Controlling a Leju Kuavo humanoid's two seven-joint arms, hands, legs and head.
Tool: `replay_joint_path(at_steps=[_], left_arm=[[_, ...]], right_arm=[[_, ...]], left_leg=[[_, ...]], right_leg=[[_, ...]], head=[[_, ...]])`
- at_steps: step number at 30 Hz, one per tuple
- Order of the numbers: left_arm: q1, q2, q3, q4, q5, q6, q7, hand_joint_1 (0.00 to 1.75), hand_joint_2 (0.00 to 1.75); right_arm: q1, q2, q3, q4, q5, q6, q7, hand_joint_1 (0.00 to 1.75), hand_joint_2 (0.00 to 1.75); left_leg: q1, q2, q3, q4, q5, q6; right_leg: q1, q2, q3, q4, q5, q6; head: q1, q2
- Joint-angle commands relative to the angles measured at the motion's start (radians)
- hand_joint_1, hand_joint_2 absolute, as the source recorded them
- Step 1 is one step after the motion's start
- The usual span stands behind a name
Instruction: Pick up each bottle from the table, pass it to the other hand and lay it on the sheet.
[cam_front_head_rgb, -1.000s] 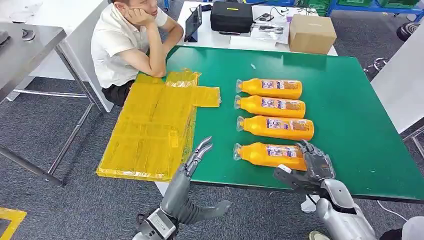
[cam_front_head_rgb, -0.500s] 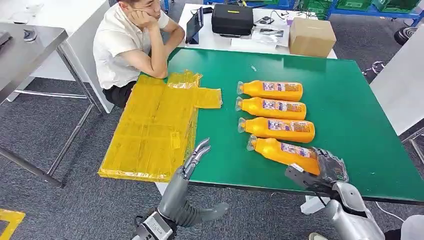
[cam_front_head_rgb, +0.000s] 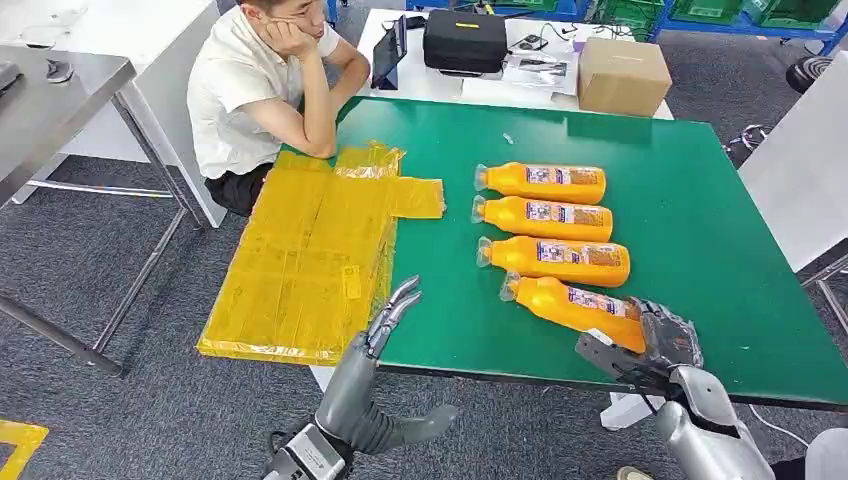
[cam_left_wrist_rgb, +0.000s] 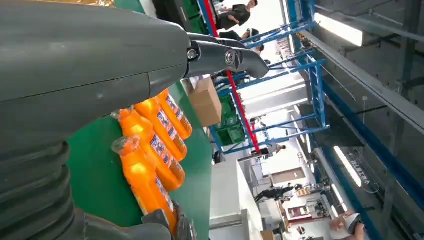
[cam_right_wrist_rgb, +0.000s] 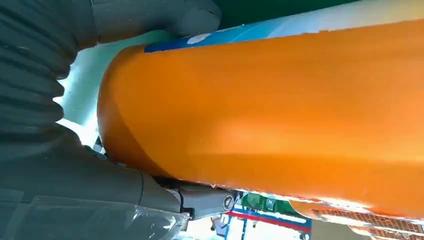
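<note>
Your right hand (cam_front_head_rgb: 655, 340) clasped the nearest bottle (cam_front_head_rgb: 572, 301) by its base; its neck pointed toward the sheet (cam_front_head_rgb: 300, 260), where your left hand (cam_front_head_rgb: 395, 305) waited, fingers apart.

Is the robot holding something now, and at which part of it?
Yes. The right hand grips the nearest orange bottle at its bottom end. The left hand holds nothing.
</note>
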Motion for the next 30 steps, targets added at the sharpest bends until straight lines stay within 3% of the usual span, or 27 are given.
replay_joint_path(at_steps=[1,7,9,11,18,30], left_arm=[[0.013,0.024,0.002,0.009,0.011,-0.001,-0.011,0.0,1.75],[0.055,0.0,0.056,0.047,0.211,-0.034,0.04,0.0,1.75],[0.093,-0.015,0.106,0.057,0.307,0.037,0.023,0.0,1.75],[0.112,0.011,0.113,0.054,0.382,0.049,0.014,0.0,1.75],[0.132,0.048,0.082,0.066,0.487,0.005,0.033,0.0,1.75],[0.065,0.033,0.063,0.15,0.599,-0.05,0.071,0.0,1.75]], right_arm=[[0.21,0.114,-0.14,-0.036,-0.19,-0.027,-0.218,1.75,1.75],[0.33,0.227,-0.179,-0.478,-0.342,0.007,-0.283,1.75,1.75],[0.359,0.271,-0.18,-0.609,-0.473,0.037,-0.353,1.75,1.75],[0.386,0.292,-0.143,-0.73,-0.489,0.038,-0.305,1.75,1.75],[0.364,0.281,-0.139,-0.705,-0.532,0.004,-0.308,1.75,1.75],[0.302,0.306,-0.11,-0.687,-0.578,-0.001,-0.351,1.75,1.75]], left_leg=[[0.002,-0.007,-0.005,-0.002,0.003,-0.002],[0.002,0.003,-0.004,-0.002,-0.002,-0.004],[0.002,0.004,-0.006,-0.003,-0.003,-0.005],[0.003,0.005,-0.007,-0.002,-0.003,-0.004],[0.003,0.002,-0.024,-0.002,0.001,-0.006],[0.002,0.003,-0.026,-0.001,0.001,-0.008]], right_leg=[[0.002,-0.006,-0.002,-0.003,0.001,-0.002],[0.003,0.003,-0.002,-0.001,0.002,0.0],[0.002,0.004,0.004,0.0,0.002,0.0],[0.003,0.004,0.004,0.002,0.001,0.002],[0.002,0.003,-0.014,0.006,0.001,0.002],[0.002,0.004,-0.017,0.008,0.001,0.001]], head=[[0.0,0.0],[0.0,0.0],[-0.001,0.0],[-0.001,0.0],[0.0,0.0],[-0.001,0.0]])
